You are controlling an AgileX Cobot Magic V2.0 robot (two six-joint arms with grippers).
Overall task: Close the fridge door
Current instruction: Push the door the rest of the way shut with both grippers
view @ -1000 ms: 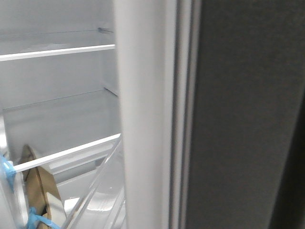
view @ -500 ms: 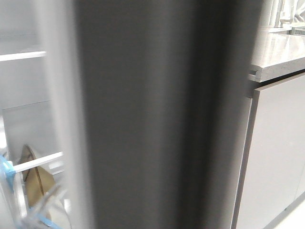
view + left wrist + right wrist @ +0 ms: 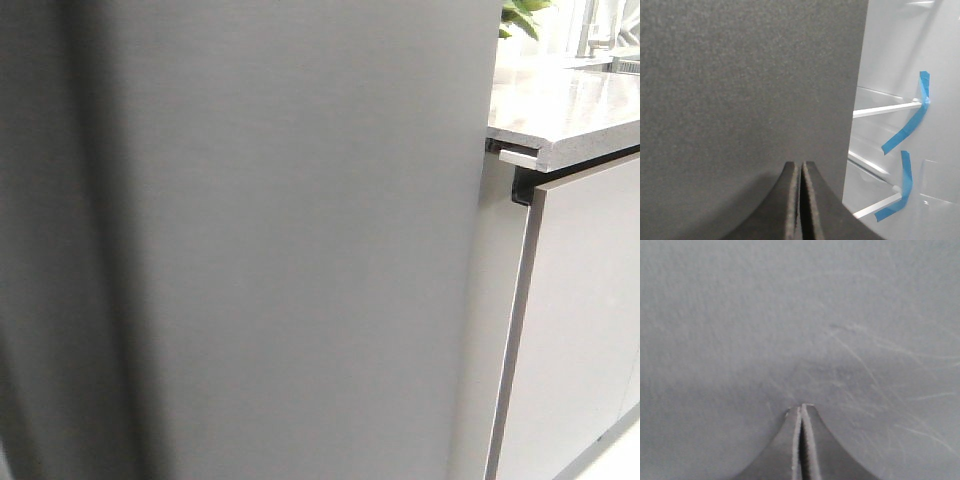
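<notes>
The fridge door [image 3: 250, 240] fills most of the front view as a matte dark-grey slab, its outer face turned to the camera. No gripper shows in that view. In the left wrist view my left gripper [image 3: 801, 164] is shut and empty, its tips right at a dark-grey panel face [image 3: 740, 85]. Past that panel's edge the white fridge interior [image 3: 895, 60] still shows. In the right wrist view my right gripper [image 3: 801, 407] is shut and empty, its tips close to a grey scratched surface [image 3: 800, 315] that fills the view. I cannot tell whether either gripper touches.
To the right of the door a grey countertop [image 3: 570, 110] sits over a glossy light-grey cabinet front [image 3: 590, 320], with a green plant [image 3: 520, 15] at the back. Inside the fridge, white shelf rails [image 3: 885, 108] carry strips of blue tape [image 3: 910, 125].
In the front view the dark door face has swept leftward across the frame. It now covers the white lining, shelves and cardboard seen earlier. The countertop and cabinet have come into sight.
</notes>
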